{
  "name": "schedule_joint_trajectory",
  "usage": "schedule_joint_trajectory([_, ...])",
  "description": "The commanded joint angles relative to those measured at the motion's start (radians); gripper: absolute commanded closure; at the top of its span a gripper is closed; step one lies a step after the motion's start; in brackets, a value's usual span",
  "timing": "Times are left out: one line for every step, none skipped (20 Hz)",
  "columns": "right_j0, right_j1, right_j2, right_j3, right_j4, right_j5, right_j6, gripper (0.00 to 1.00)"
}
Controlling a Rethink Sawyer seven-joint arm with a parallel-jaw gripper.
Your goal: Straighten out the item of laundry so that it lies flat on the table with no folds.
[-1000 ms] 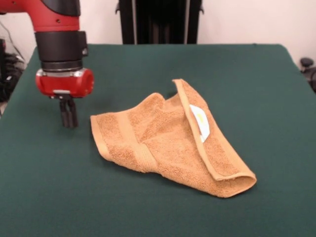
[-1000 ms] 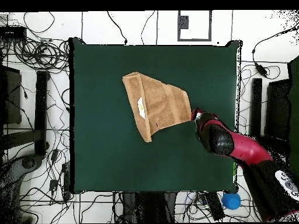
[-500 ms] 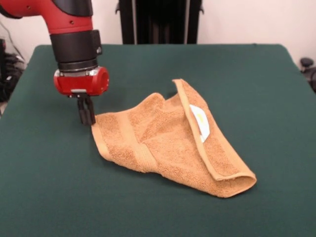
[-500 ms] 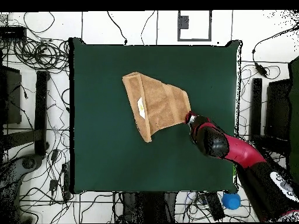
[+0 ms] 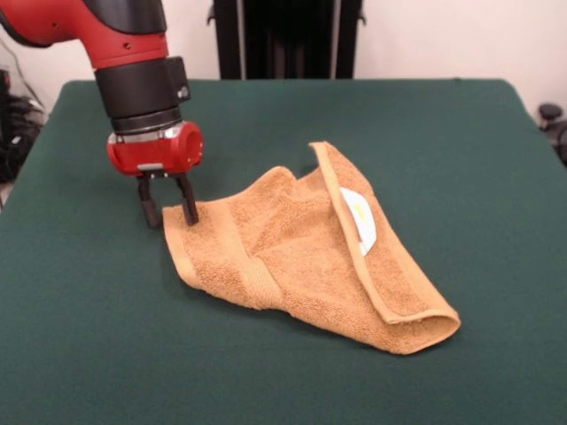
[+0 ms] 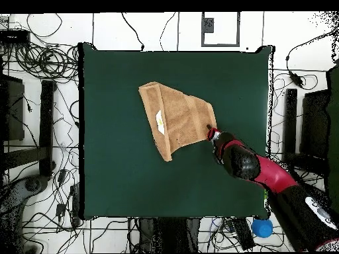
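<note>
I've got the gripper (image 5: 167, 212) at the towel (image 5: 301, 252)'s left corner, jaws apart, one finger on the cloth edge, the other just off it on the table (image 5: 461, 133). Nothing held yet. Towel sits mid-table, folded over itself, right flap doubled back with the white label (image 5: 360, 219) showing.

Risks as I judge them:
- closing here may pinch only terry pile and slip off
- catching both layers would drag the fold along rather than opening it
- pressing low could snag the green cover

Nothing else on the table; no obstruction. Cables lie off the table edges.
</note>
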Motion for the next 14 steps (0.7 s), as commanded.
schedule_joint_trajectory([-0.05,0.098,0.215,0.059,0.031,0.102,0.032,0.0])
schedule_joint_trajectory([-0.069,0.119,0.244,0.059,0.028,0.099,0.025,0.0])
schedule_joint_trajectory([-0.076,0.127,0.255,0.057,0.027,0.088,0.032,0.0])
schedule_joint_trajectory([-0.096,0.147,0.282,0.061,0.023,0.071,0.035,0.0])
schedule_joint_trajectory([-0.105,0.158,0.295,0.06,0.025,0.079,0.032,0.0])
schedule_joint_trajectory([-0.12,0.176,0.316,0.065,0.031,0.093,0.028,0.0])
schedule_joint_trajectory([-0.128,0.184,0.327,0.067,0.032,0.1,0.026,0.0])
schedule_joint_trajectory([-0.14,0.2,0.344,0.07,0.04,0.113,0.025,0.0])
schedule_joint_trajectory([-0.146,0.206,0.353,0.072,0.042,0.12,0.024,0.0])
schedule_joint_trajectory([-0.158,0.216,0.366,0.077,0.045,0.135,0.02,0.0])
schedule_joint_trajectory([-0.164,0.219,0.37,0.081,0.044,0.139,0.02,0.0])
schedule_joint_trajectory([-0.17,0.222,0.375,0.084,0.044,0.145,0.019,0.0])
schedule_joint_trajectory([-0.176,0.226,0.381,0.087,0.044,0.151,0.018,0.0])
schedule_joint_trajectory([-0.181,0.226,0.385,0.088,0.045,0.159,0.017,0.0])
